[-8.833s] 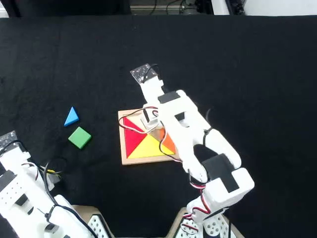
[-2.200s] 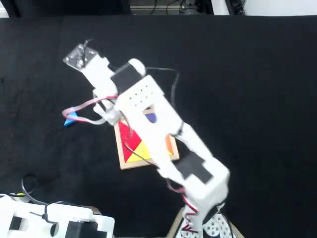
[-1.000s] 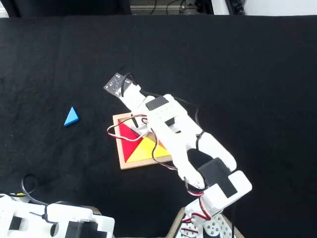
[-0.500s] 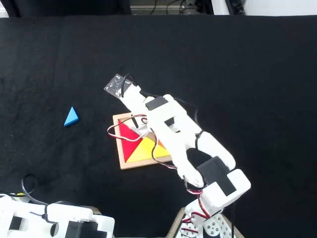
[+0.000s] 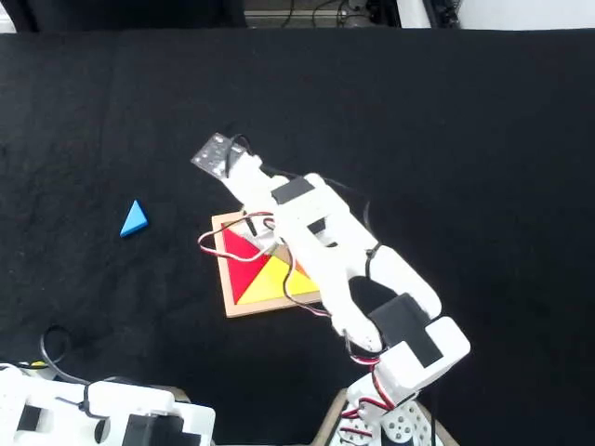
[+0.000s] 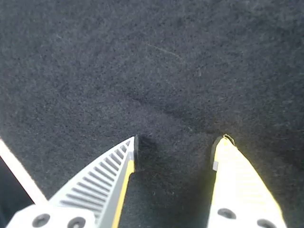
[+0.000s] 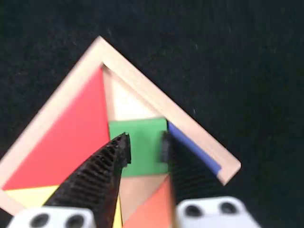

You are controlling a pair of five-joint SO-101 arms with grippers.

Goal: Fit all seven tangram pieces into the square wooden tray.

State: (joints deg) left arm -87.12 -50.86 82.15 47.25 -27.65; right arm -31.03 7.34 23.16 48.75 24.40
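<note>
Green square (image 7: 142, 153) has moved into the tray (image 7: 142, 85). The right tool (image 7: 145, 140), slightly parted, straddles it without gripping. Blue triangle (image 5: 135, 219) lies well left of the tray.

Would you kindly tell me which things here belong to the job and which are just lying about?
Job: wooden tray, red triangle, yellow triangle, green square, orange piece, dark blue piece, light blue triangle, right claw.
Lying about: black cloth.

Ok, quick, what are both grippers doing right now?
Left gripper: jaws open, holding nothing, over bare black cloth.
Right gripper: jaws open over the green square lying in the tray, apparently not gripping it.
</note>
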